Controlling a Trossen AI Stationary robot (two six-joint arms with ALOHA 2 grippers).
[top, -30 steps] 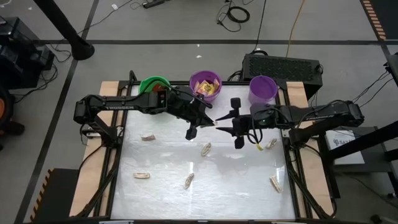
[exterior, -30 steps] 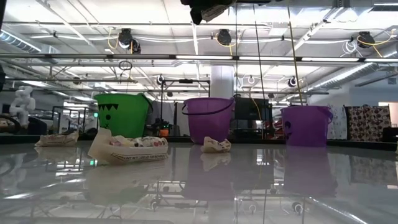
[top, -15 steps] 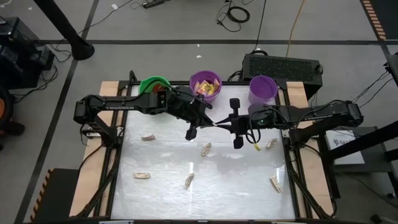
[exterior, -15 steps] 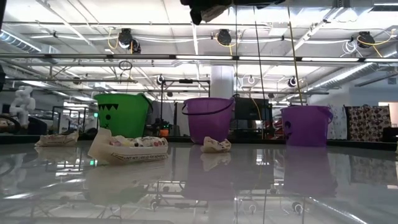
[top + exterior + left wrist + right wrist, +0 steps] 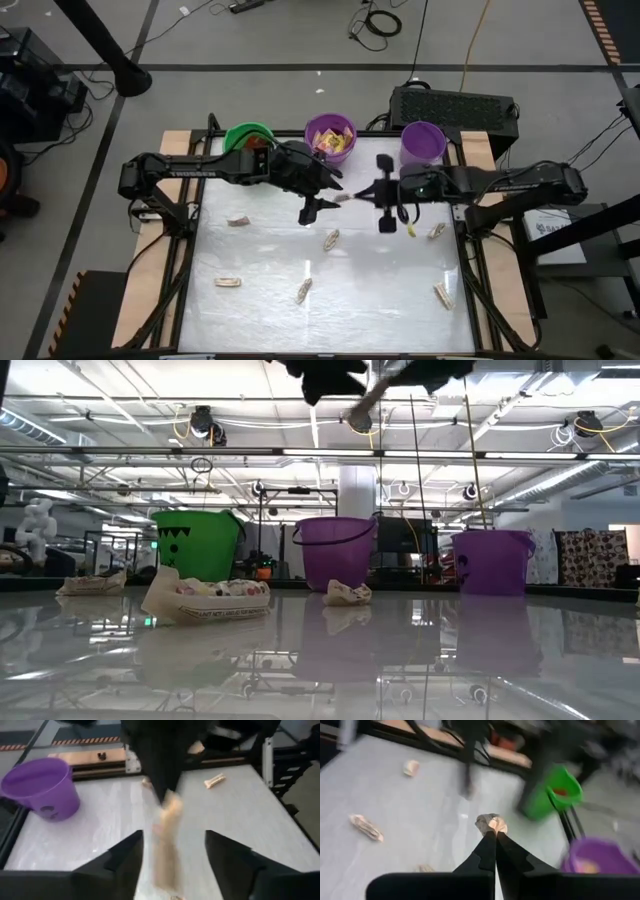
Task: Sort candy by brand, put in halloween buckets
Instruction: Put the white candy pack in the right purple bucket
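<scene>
Above the table's far middle, my right gripper [image 5: 355,194] is shut on a tan candy [image 5: 343,197]. My left gripper [image 5: 325,203] faces it, open, with a finger on either side of the candy's free end [image 5: 167,855] and, as far as shows, clear of it. The green bucket [image 5: 248,136], the purple bucket [image 5: 330,137] with yellow candy in it, and the lavender bucket [image 5: 423,143] stand in a row at the far edge. More tan candies [image 5: 331,239] lie flat on the table. My right gripper pinches one end of the tan candy [image 5: 491,824] between the free ends of its two fingers [image 5: 489,851]. The fingers come level from the table's right. The candy sticks out beyond the fingertips toward my left gripper, lifted clear of the table.
Loose tan candies lie at the left [image 5: 237,221], near left [image 5: 228,282], near middle [image 5: 303,290], right [image 5: 437,231] and near right [image 5: 443,295]. A black box [image 5: 455,103] stands behind the table's far right corner.
My right gripper has shut on the tan candy that my left gripper held up. My left gripper has then opened and let go of it. Both arms have stayed high over the far middle of the table.
</scene>
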